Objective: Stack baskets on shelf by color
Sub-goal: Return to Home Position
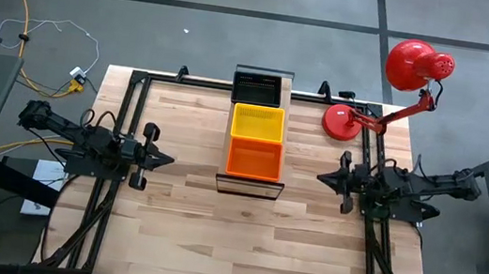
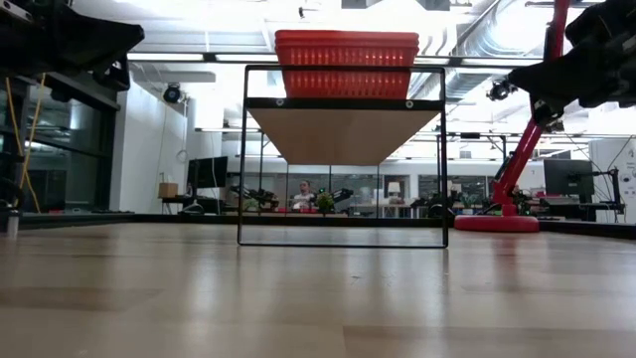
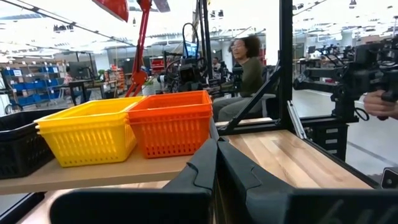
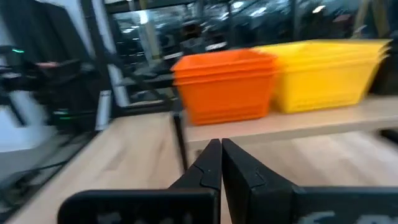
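Wood counter, shelf at centre: black stack at 12 o'clock end, yellow stack middle, orange stack at 6. Sorting looks done. Left hand at 9, right hand at 3, both closed, empty, apart from shelf.

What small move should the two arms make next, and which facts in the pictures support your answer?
Probably just ease both arms to rest at their own sides of the table. The black baskets, yellow baskets and orange baskets sit in separate one-colour stacks along the shelf. The left gripper and right gripper are shut on nothing, clear of the shelf on either side.
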### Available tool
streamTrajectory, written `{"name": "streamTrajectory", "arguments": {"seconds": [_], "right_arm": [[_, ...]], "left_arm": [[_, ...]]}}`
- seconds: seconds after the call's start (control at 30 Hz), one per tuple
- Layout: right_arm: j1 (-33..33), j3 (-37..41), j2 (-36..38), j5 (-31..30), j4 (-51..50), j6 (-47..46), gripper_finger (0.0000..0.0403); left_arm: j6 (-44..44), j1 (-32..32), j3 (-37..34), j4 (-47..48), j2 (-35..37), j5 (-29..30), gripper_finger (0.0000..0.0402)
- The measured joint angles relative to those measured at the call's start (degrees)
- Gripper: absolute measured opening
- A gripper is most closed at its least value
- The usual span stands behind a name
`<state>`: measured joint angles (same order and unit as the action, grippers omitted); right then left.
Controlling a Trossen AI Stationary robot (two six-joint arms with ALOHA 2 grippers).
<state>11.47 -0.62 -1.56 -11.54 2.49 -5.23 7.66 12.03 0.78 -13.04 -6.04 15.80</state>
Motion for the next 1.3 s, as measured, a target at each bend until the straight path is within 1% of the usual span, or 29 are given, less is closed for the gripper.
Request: {"name": "streamTrajectory", "arguments": {"seconds": [0.1, 0.13, 0.23, 0.43, 0.6, 0.73, 0.9, 1.07, 1.2, 1.3], "right_arm": [[-1.4, -0.2, 0.0, 6.1, -1.5, -2.8, 0.0], [-2.0, -0.2, 0.0, 7.3, -1.7, -3.4, 0.0], [-4.0, -0.2, 0.0, 8.3, -1.9, -3.8, 0.0], [-7.5, -0.2, 0.0, 9.0, -2.2, -1.5, 0.0], [-9.0, -0.2, 0.0, 8.7, -2.2, 2.1, 0.0], [-9.2, -0.2, 0.0, 8.8, -2.2, 4.0, 0.0], [-9.2, -0.2, 0.0, 8.8, -2.2, 1.0, 0.0], [-9.2, -0.3, 0.0, 8.8, -2.2, -4.0, 0.0], [-9.2, -0.3, 0.0, 8.8, -2.2, -7.2, 0.0], [-9.2, -0.3, 0.0, 8.8, -2.2, -8.4, 0.0]], "left_arm": [[0.0, 0.0, 0.0, 0.0, 0.0, 0.0, 0.0001], [0.0, 0.0, 0.0, 0.0, 0.0, 0.0, 0.0001], [0.0, 0.0, 0.0, 0.0, 0.0, 0.0, 0.0001], [0.0, 0.0, 0.0, 0.0, 0.0, 0.0, 0.0001], [0.0, 0.0, 0.0, 0.0, 0.0, 0.0, 0.0001], [0.0, 0.0, 0.0, -0.2, 1.5, 0.0, 0.0001], [0.0, 0.0, 0.0, 0.4, 3.7, 0.0, 0.0001], [0.0, 0.0, 0.0, 5.5, 5.8, -0.1, 0.0001], [0.0, 0.0, -0.1, 10.6, 5.8, -0.2, 0.0001], [0.0, 0.0, -0.1, 10.2, 5.4, -0.2, 0.0001]]}}
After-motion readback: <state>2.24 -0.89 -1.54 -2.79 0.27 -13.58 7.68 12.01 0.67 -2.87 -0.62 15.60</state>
